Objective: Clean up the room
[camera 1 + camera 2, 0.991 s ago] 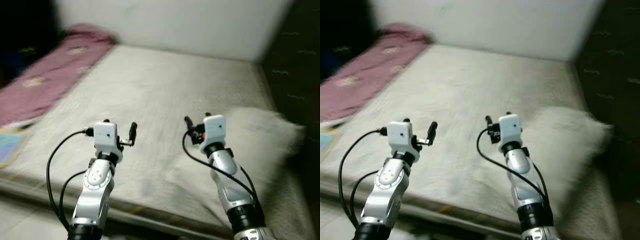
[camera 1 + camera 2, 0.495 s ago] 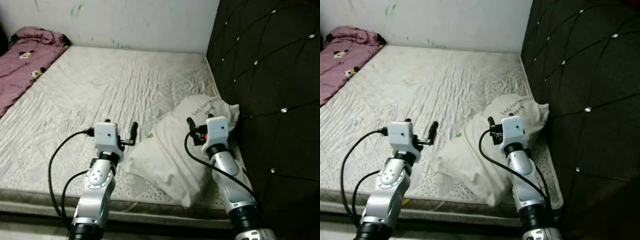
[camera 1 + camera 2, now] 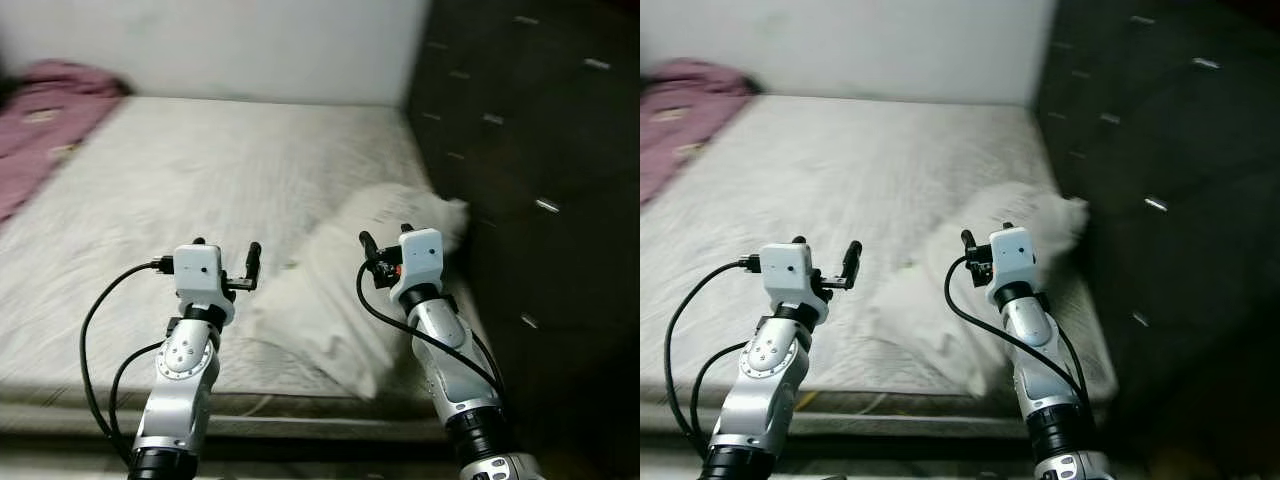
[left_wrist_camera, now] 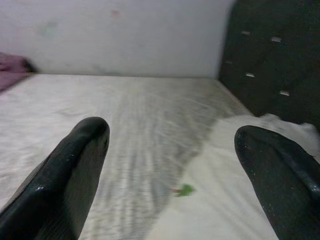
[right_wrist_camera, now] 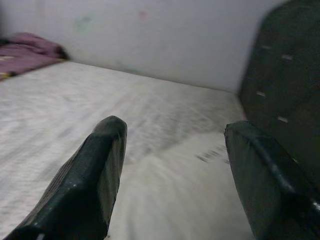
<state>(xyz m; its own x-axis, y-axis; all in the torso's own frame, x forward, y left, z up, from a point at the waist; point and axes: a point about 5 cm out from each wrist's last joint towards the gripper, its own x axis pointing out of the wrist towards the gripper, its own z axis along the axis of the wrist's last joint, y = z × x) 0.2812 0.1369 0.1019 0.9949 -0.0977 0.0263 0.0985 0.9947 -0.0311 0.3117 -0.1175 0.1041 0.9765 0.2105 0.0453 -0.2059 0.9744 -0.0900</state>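
A white pillow (image 3: 372, 262) lies crumpled on the bare mattress (image 3: 180, 180), close to the dark tufted headboard (image 3: 530, 150). A pink blanket (image 3: 40, 110) is bunched at the far left corner of the bed. My left gripper (image 3: 226, 246) is held open above the mattress's near edge, just left of the pillow. My right gripper (image 3: 385, 234) is open above the pillow. In the left wrist view the open fingers (image 4: 65, 175) frame the pillow (image 4: 235, 200) and a small green speck (image 4: 185, 189). The right wrist view looks over the pillow (image 5: 170, 200).
A white wall (image 3: 250, 45) runs along the far side of the bed. The headboard closes off the right side. The mattress's front edge (image 3: 300, 405) lies just below my arms. The picture is blurred.
The camera has swung to the right, bringing the headboard and pillow into the middle and pushing the pink blanket to the edge. Both arms keep the same raised pose with open fingers.
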